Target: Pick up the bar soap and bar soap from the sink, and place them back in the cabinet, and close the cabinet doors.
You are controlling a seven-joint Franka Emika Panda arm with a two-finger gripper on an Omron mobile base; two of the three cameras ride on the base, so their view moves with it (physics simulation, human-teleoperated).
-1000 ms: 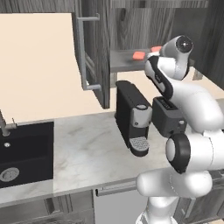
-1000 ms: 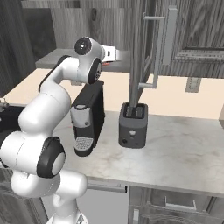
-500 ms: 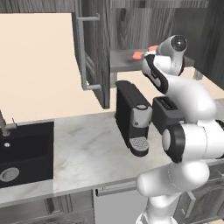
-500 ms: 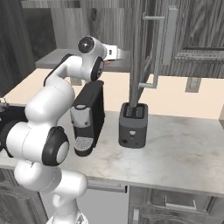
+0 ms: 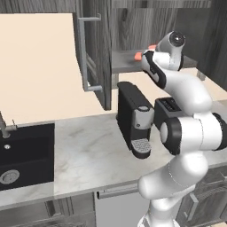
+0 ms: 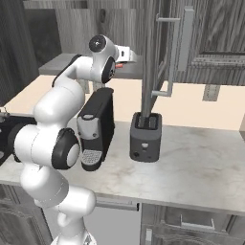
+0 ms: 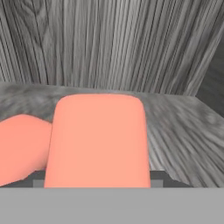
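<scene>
A white robot arm reaches up into an open dark grey wood-grain wall cabinet [image 5: 133,26]. Its pincer [image 6: 125,54] is at the grey inner shelf [image 7: 183,131]. Its jaws are holding a bar soap.

One salmon-orange bar soap is on that shelf, and another is held by the pincer just above it. In the hand view, the held bar soap [image 7: 98,140] sits directly in front of the pincer and very close. It has rounded corners, and its long axis points straight ahead of the pincer towards the cabinet's back wall. The second bar soap [image 7: 21,146] lies just beside it on the left of that view, partly hidden behind it. Whether the two touch cannot be told. In the left base view both appear as small orange spots beside the hand.

Both cabinet doors [image 5: 95,48] stand open, one on each side of the pincer. Each has one long vertical silver bar handle [image 5: 83,53].

Below the pincer is a pale marbled counter [image 5: 88,155]. On it stand one black coffee machine [image 5: 134,119] directly beneath the hand and one dark toaster [image 6: 146,136] just beside the machine. One black sink [image 5: 26,155] with a round silver drain is set into the counter, well apart from the pincer, low and far to its left. The wall behind the counter is plain peach.
</scene>
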